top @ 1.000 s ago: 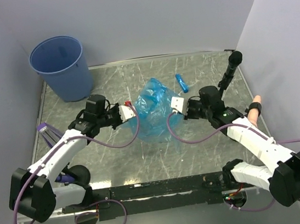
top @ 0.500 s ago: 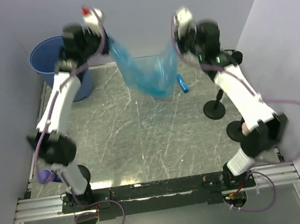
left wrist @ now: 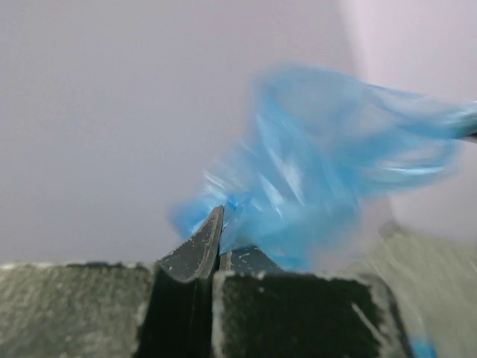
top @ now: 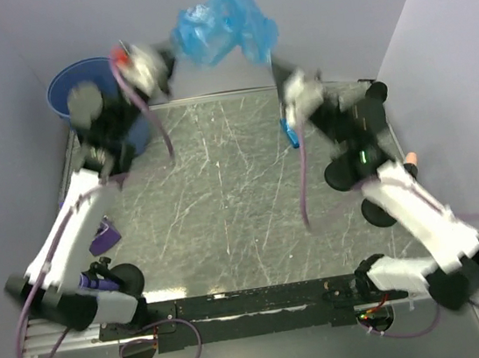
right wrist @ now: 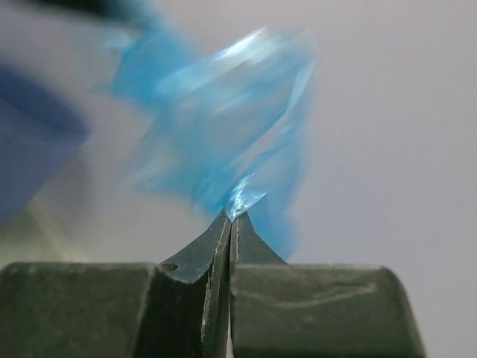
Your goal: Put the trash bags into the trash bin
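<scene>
**Spotter:** What has changed since half a second ago?

**Operator:** Both arms have swung up. The trash bag [top: 224, 26] was hanging stretched between them like a sling over the back of the table [top: 226, 207]. Now it is bunched high against the back wall, well clear of the table, up and to the right of the trash bin [top: 59, 95].

**Spotter:** How is the grip?

**Operator:** My left fingers [left wrist: 195, 257] are closed to a slit with a corner of film pinched at their tips. My right fingers [right wrist: 203, 257] are the same, nipping a crinkled edge. Both wrist views are smeared by motion, so I can't tell how much plastic is caught.

**Spotter:** Which step is this?

**Operator:** I judge it to be shaking the bag open: the bag is flung up but not yet swung back down. In the overhead view my left arm lies across the bin's rim and hides most of the opening.

**Spotter:** What comes next?

**Operator:** I'd slow down first, because the film billows. Then I'd swing the bag back down over the table and draw the arms together so it droops narrow. After that I'd open my left gripper over the table, the right still holding. A small blue roll [top: 287, 133] lies on the table near my right arm. It may be another bag, but I can't tell.
</scene>
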{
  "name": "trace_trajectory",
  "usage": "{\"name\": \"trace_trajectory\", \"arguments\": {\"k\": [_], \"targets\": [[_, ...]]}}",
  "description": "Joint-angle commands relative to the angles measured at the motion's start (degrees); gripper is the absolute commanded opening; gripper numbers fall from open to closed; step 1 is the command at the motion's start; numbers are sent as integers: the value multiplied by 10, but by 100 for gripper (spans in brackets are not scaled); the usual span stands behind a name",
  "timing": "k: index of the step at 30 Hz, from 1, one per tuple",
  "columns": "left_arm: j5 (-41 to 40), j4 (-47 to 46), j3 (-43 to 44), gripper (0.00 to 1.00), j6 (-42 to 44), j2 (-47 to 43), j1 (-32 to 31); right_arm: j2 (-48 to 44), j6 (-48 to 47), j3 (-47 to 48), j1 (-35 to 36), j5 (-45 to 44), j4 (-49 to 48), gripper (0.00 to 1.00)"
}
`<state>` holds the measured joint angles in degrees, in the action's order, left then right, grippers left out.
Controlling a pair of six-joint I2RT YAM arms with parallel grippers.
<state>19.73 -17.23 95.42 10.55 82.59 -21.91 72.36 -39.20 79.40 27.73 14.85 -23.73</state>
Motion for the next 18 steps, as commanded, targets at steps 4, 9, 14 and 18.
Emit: {"name": "trace_trajectory", "arguments": {"k": [4, 9, 14, 18], "targets": [[87, 445, -463, 1, 806, -140, -34, -112, -385, -330, -20, 162, 523, 0], [164, 240, -491, 1, 578, -208, -24, -248, -284, -391, -20, 140, 410, 0], [129, 182, -377, 1, 344, -147, -25, -210, -145, -296, -20, 86, 334, 0], [116, 125, -329, 1, 226, -147, -24, -165, -42, -209, -24, 53, 321, 0]]}}
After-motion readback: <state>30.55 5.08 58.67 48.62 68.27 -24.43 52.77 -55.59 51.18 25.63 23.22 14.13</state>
